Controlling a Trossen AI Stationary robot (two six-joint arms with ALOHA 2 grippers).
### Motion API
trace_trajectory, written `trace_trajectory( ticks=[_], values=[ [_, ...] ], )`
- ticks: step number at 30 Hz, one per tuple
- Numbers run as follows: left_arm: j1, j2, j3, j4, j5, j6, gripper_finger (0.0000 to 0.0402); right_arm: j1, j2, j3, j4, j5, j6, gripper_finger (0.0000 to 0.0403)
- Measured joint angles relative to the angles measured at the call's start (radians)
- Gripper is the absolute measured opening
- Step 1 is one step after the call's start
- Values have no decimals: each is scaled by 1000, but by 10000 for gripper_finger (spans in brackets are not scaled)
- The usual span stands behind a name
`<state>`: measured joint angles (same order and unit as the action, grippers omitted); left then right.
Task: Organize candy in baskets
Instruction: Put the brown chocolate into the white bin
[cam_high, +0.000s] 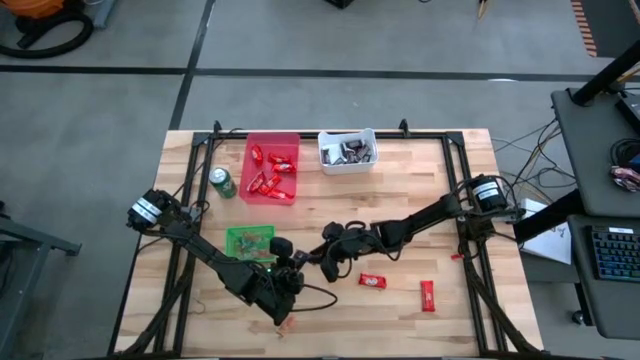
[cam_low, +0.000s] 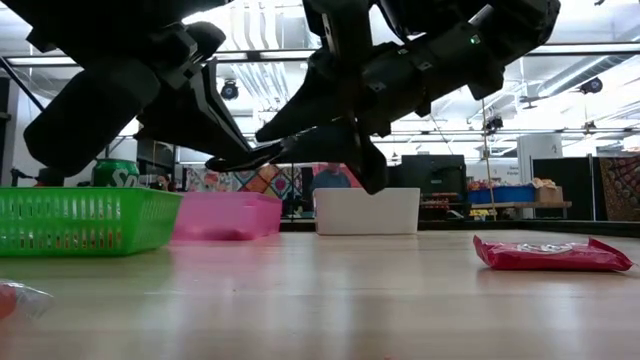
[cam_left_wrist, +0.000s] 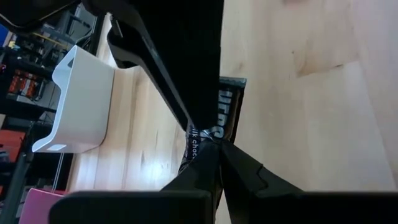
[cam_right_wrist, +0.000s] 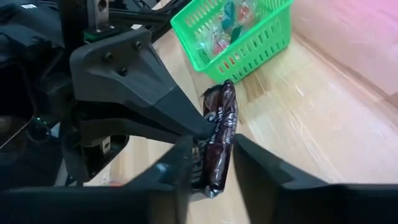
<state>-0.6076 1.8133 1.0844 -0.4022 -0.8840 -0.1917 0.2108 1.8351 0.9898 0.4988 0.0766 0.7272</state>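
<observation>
Near the middle of the table, just past the green basket (cam_high: 250, 240), your two grippers are meeting over one dark mini bar (cam_right_wrist: 219, 134). From the right wrist view, the left gripper (cam_right_wrist: 208, 129) has its fingers pinched together around the middle of that bar, so it sticks out above and below their tips. Your right gripper (cam_right_wrist: 211, 165) has its fingers spread apart with the lower end of the bar sitting in the gap between them, close to both pads, but I honestly can't tell if either one is touching the wrapper. The left wrist view backs that up: the dark wrapper is squeezed right at the fingertips.

Rest of the layout, if you're checking: the red basket (cam_high: 272, 166) at the far side holds a bunch of red-wrapped candy, the white basket (cam_high: 347, 152) beside it has dark and silver pieces, and the green one has mixed colours. Two red bars (cam_high: 373, 281) lie loose on the wood on the right arm's side, well apart from both grippers. A green can (cam_high: 222, 183) stands just beside the red basket.
</observation>
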Motion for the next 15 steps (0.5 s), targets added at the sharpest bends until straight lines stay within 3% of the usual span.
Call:
trace_trajectory(
  ticks=[6,15],
  values=[
    [0,0,0,-1,1,0,0,0,0,1,1,-2,-32,22],
    [-1,0,0,-11,0,-27,23,0,-3,1,-10,-7,-65,16]
  ],
)
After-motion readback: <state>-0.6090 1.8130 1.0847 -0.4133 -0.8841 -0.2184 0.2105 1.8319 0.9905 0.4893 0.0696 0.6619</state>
